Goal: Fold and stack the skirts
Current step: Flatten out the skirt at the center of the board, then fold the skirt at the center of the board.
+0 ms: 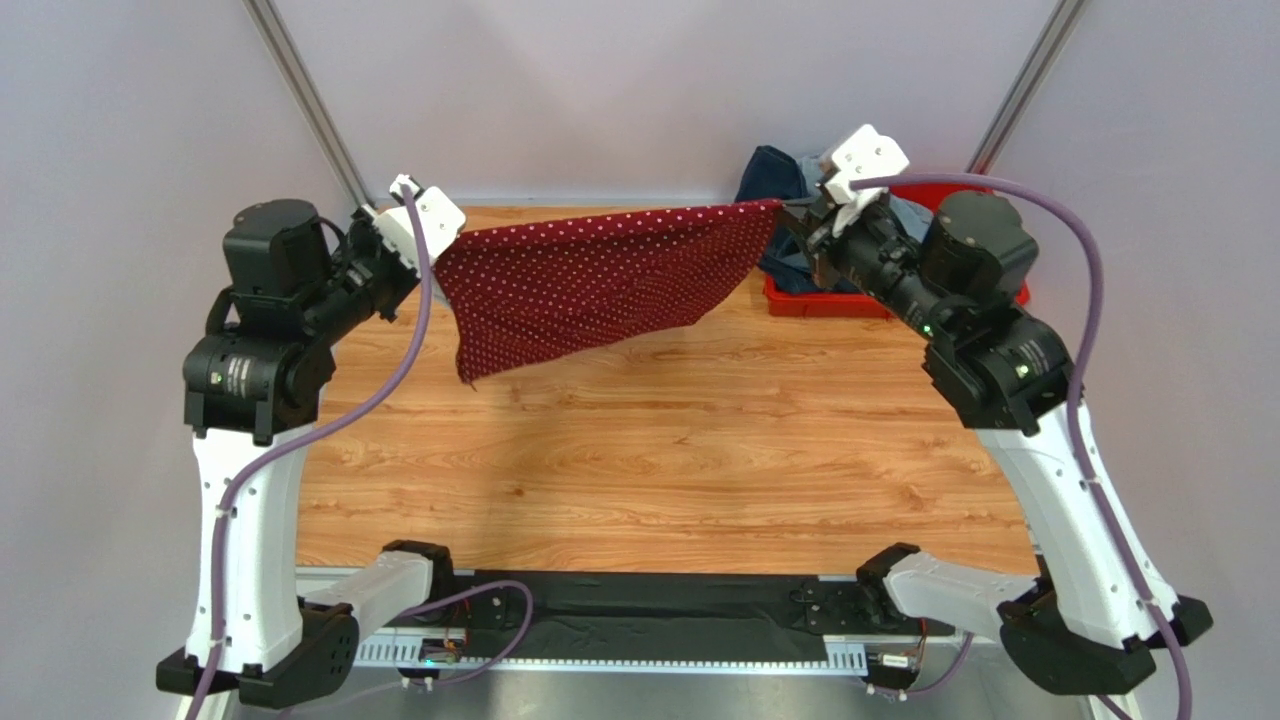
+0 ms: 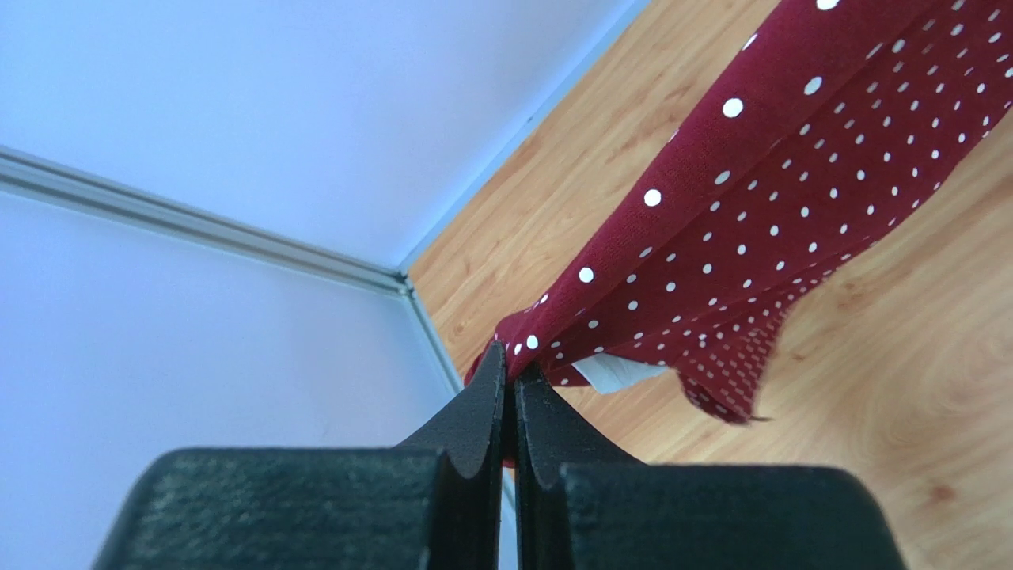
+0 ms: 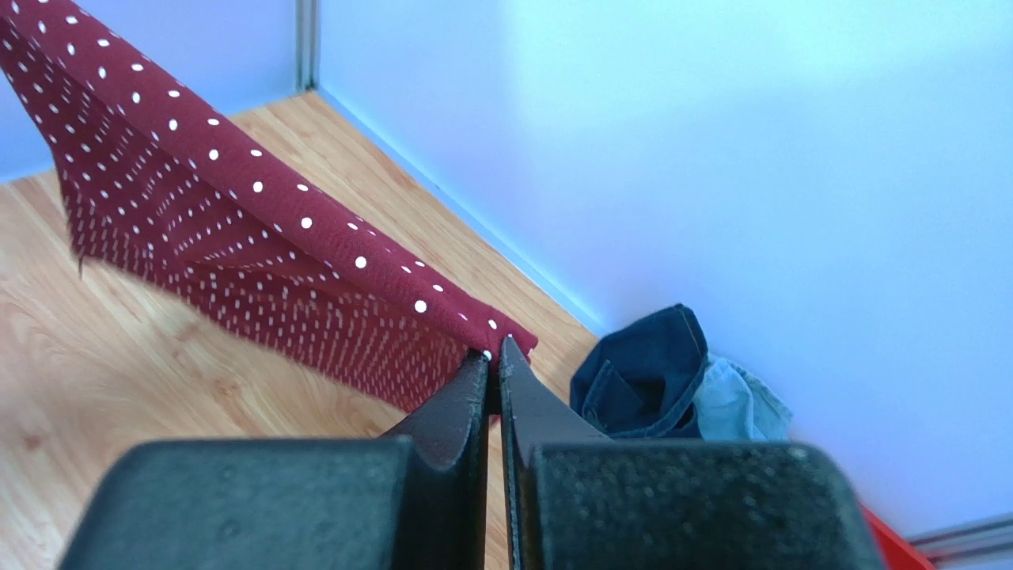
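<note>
**Two claws hold dotted skirt aloft over desk**

The left claw (image 2: pixel 511 374), fingers pressed together, pinches one top corner of the red skirt (image 1: pixel 601 285). The right claw (image 3: pixel 492 356), just as tight, pinches the opposite corner. Between the two, the skirt's top edge runs taut and nearly level above the far part of the desk (image 1: pixel 676 450). The white-dotted cloth hangs below that edge in a slanted sheet, reaching lowest on the left side. Whether its lowest corner touches the wood cannot be told. A small white tag (image 2: pixel 612 372) shows under the fold just beside the left claw.

Beyond the right claw, in the far right corner, the navy skirt (image 3: pixel 642 380) lies crumpled close to the back wall. The light blue skirt (image 3: pixel 737 404) is bunched against it, the two touching. Both sit at the left end of the red tray (image 1: pixel 812 300), and the navy cloth spills over its rim. Both arms rise from the near edge, elbows high, wrists angled inward toward the cloth.
</note>
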